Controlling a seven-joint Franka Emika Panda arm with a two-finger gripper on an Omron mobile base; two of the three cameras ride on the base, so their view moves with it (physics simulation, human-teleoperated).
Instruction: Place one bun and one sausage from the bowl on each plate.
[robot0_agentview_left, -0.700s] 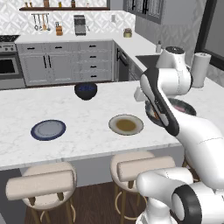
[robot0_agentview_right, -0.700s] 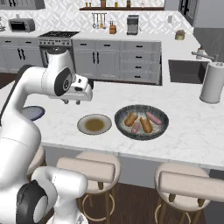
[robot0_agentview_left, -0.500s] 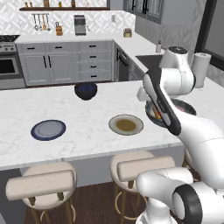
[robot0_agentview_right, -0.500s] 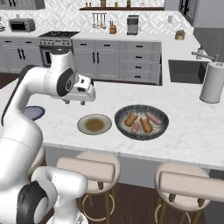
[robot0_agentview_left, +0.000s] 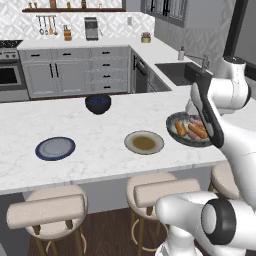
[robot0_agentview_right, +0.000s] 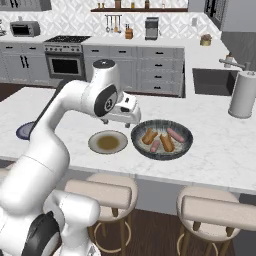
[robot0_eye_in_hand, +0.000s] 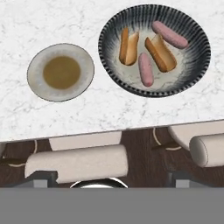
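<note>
Looking down from the hand view onto a white marble bench (robot0_eye_in_hand: 109, 109), with the bowl (robot0_eye_in_hand: 199, 61) at upper right of the frame and the beige plate (robot0_eye_in_hand: 85, 70) at upper left, near each other but not touching. Holding two buns and two sausages inside the bowl: one bun (robot0_eye_in_hand: 129, 46) left of centre, a second bun (robot0_eye_in_hand: 160, 53) just right of it, one sausage (robot0_eye_in_hand: 146, 70) lying between them toward the lower edge, a second sausage (robot0_eye_in_hand: 170, 34) at the bowl's upper right. Resting bare on the bench, the beige plate with its brown centre. Padded stools (robot0_eye_in_hand: 76, 164) along the lower part of the frame, under the bench edge.

Seen from the left base view: blue plate (robot0_agentview_left: 55, 148) at middle left, well apart from the beige plate (robot0_agentview_left: 144, 142) at centre; bowl (robot0_agentview_left: 175, 135) at middle right, partly behind the white arm; a small dark bowl (robot0_agentview_left: 98, 104) farther back on the bench.

Seen from the right base view: claw (robot0_agentview_right: 131, 121) hanging above the bench between beige plate (robot0_agentview_right: 108, 142) and bowl (robot0_agentview_right: 180, 147), spread wide, gripping nothing. Blue plate's edge (robot0_agentview_right: 22, 131) peeking out at middle left behind the arm. Paper towel roll (robot0_agentview_right: 242, 95) standing at upper right.
</note>
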